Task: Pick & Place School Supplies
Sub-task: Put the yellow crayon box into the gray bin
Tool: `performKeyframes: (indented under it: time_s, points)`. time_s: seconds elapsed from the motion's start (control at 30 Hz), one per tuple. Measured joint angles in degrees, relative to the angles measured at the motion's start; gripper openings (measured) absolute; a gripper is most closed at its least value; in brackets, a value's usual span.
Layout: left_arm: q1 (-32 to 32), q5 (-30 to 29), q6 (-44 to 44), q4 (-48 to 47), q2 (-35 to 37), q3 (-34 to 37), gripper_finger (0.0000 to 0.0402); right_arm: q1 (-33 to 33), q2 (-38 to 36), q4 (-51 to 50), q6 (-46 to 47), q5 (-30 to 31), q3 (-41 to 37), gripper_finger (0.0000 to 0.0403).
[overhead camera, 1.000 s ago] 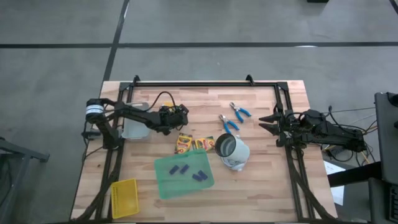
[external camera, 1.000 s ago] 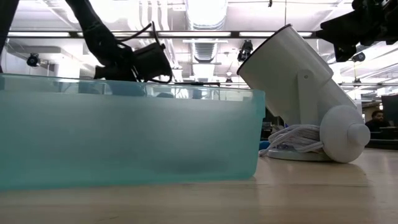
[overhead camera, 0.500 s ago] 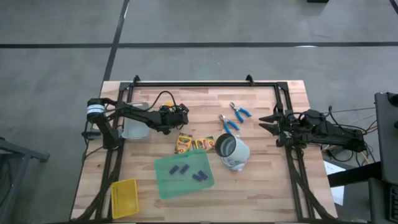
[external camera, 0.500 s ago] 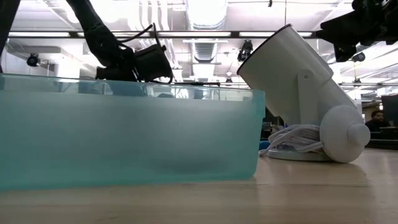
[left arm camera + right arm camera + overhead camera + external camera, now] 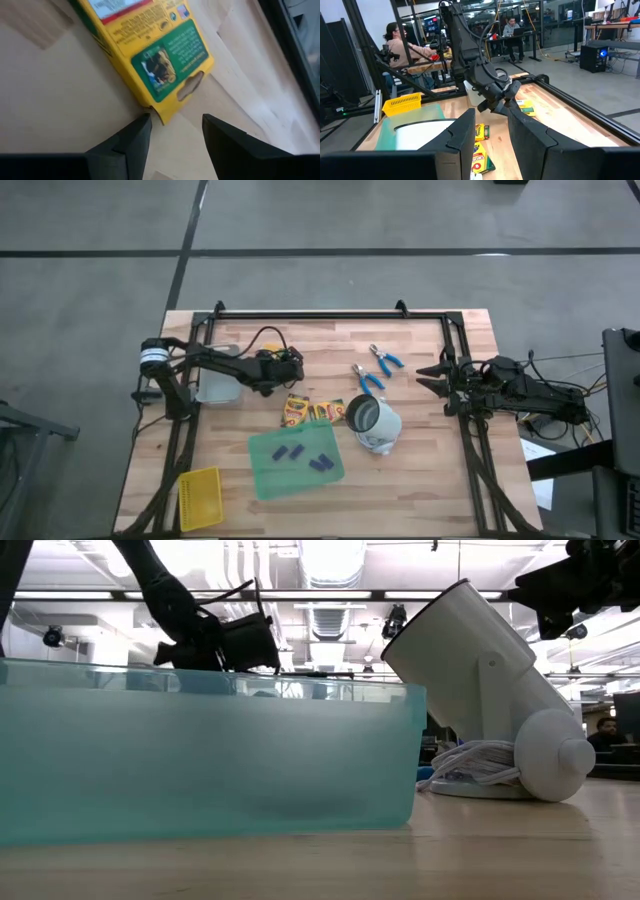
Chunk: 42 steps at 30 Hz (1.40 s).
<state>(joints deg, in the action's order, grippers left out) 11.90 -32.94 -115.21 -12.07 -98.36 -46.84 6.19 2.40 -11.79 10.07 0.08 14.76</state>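
Now I hold the left hand (image 5: pixel 172 132) low over a crayon box (image 5: pixel 150 55) lying flat on the surface (image 5: pixel 420 470), fingers spread to take its corner. Right hand (image 5: pixel 490 135) waits at its edge, fingers apart, holding nothing.

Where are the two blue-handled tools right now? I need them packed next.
In the high view the two blue-handled tools lie on the bare table right of centre, just behind the white lamp, untouched by either arm.

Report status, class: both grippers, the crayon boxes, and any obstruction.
Left gripper open, above crayon box. Right gripper open, waiting at table's right edge. Nothing blocking.
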Motion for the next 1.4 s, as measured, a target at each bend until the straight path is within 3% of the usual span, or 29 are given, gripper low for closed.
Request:
performKeyframes:
  time_s: [0.13, 0.63, 1.0, 1.4]
  points:
    - [0.2, -0.4, 0.0, -4.2, -0.1, -1.6, 0.0188, 0.0, 0.0, 0.0, 0.0, 0.0, 0.0, 0.0114]
    - [0.5, 1.3, 1.1, 0.0, -0.2, -1.5, 0.0188, 0.0, 0.0, 0.0, 0.0, 0.0, 0.0, 0.0114]
    - [1.3, -2.1, 3.8, 0.0, -0.2, -1.5, 0.0188, 0.0, 0.0, 0.0, 0.0, 0.0, 0.0, 0.0114]
    - [2.4, -2.1, 4.2, -2.6, -0.2, -1.6, 0.0188, 0.0, 0.0, 0.0, 0.0, 0.0, 0.0, 0.0114]
